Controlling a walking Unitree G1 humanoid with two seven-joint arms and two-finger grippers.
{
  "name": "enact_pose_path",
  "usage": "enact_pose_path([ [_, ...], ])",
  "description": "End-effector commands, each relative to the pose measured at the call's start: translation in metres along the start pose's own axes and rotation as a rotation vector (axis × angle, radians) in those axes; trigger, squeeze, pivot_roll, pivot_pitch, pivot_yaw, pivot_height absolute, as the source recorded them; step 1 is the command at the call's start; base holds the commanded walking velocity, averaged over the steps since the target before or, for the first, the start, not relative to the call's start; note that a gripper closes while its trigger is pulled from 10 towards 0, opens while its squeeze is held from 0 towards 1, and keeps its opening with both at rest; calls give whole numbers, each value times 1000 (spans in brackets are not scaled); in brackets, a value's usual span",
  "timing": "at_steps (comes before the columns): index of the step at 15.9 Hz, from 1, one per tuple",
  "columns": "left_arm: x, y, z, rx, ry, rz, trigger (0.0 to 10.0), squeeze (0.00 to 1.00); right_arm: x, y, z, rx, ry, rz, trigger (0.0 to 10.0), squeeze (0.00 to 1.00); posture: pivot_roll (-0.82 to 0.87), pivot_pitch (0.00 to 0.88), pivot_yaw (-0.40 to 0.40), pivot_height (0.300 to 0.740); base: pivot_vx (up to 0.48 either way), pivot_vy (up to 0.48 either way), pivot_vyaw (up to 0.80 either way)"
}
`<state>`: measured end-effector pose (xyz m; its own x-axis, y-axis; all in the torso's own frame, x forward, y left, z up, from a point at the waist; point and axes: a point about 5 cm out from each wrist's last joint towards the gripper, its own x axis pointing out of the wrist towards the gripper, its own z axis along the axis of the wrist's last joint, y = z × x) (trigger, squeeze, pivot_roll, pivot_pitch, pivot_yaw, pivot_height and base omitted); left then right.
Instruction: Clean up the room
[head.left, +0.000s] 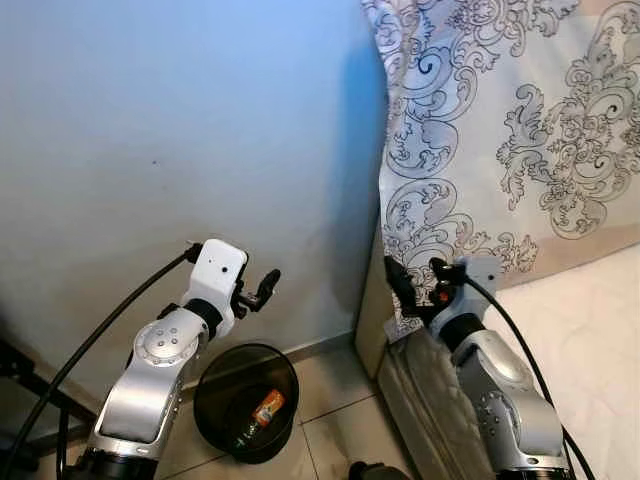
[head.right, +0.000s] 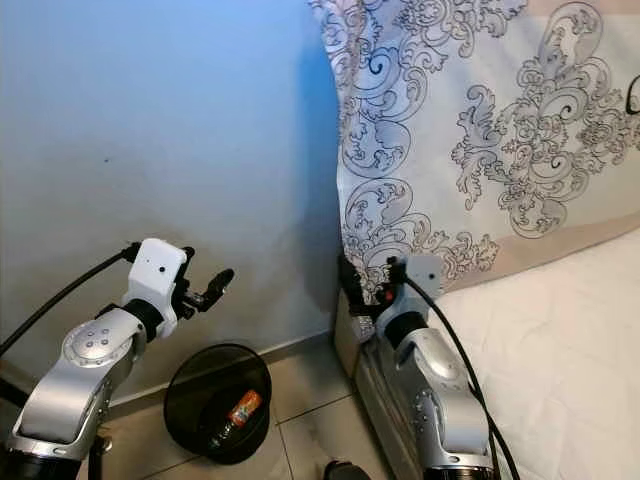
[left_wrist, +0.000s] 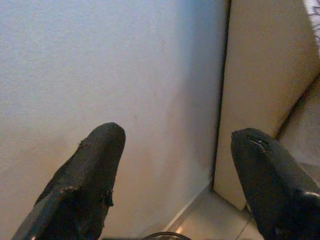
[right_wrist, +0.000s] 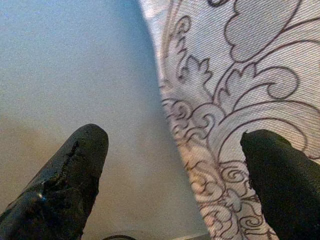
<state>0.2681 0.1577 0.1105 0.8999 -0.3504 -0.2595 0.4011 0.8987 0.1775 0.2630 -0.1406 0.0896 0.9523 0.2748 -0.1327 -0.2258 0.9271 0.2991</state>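
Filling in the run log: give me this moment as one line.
left gripper: open, empty, above black bin | right gripper: open, empty, at patterned bedsheet | bin holds bottle

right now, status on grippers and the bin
Left gripper open, empty, raised above the black bin. Right gripper open, empty, by the patterned cloth. Bottle in bin. Nothing in the way.

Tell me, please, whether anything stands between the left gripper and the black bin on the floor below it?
Nothing visible does. The left gripper hangs open and empty in front of the blue wall, and the black bin, with a bottle inside, stands open-topped on the floor tiles directly beneath it.
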Motion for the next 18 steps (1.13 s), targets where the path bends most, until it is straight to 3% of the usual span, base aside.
enact_pose_path([
  [1,2,0,1,14,-3,-8,10000,0,2,2,2,8,2,15,10000,1000,69,0,23,740,0,0,-763],
  [3,2,0,3,9,-8,-11,10000,0,2,2,1,5,9,23,10000,973,68,0,28,740,0,0,-763],
  [4,1,0,3,18,-11,-11,10000,0,2,1,2,6,10,25,10000,871,75,0,25,740,0,0,-769],
  [6,1,3,3,14,-10,-3,10000,0,3,2,1,8,11,28,10000,757,61,0,33,740,0,0,-763],
  [8,1,5,3,6,-11,4,10000,0,3,2,2,7,10,27,10000,745,57,0,33,740,0,0,-763],
  [10,2,5,2,-7,-12,12,10000,0,4,-1,5,5,4,26,10000,533,64,0,27,740,0,0,-766],
  [12,2,5,2,-1,-12,9,10000,0,4,-2,5,7,4,22,10000,486,71,0,23,740,0,0,-766],
  [13,3,8,5,8,-16,18,10000,0,5,-2,6,14,5,20,10000,357,80,0,27,740,0,0,-769],
  [15,3,11,6,11,-15,23,10000,0,5,-1,4,14,8,22,10000,302,84,0,30,740,0,0,-763],
  [17,3,12,4,0,-9,37,10000,0,4,-1,2,26,17,18,10000,0,89,0,29,740,0,0,-766],
  [18,3,12,5,-7,-9,41,10000,0,4,-1,2,35,15,7,10000,0,87,0,28,740,0,0,-769],
])
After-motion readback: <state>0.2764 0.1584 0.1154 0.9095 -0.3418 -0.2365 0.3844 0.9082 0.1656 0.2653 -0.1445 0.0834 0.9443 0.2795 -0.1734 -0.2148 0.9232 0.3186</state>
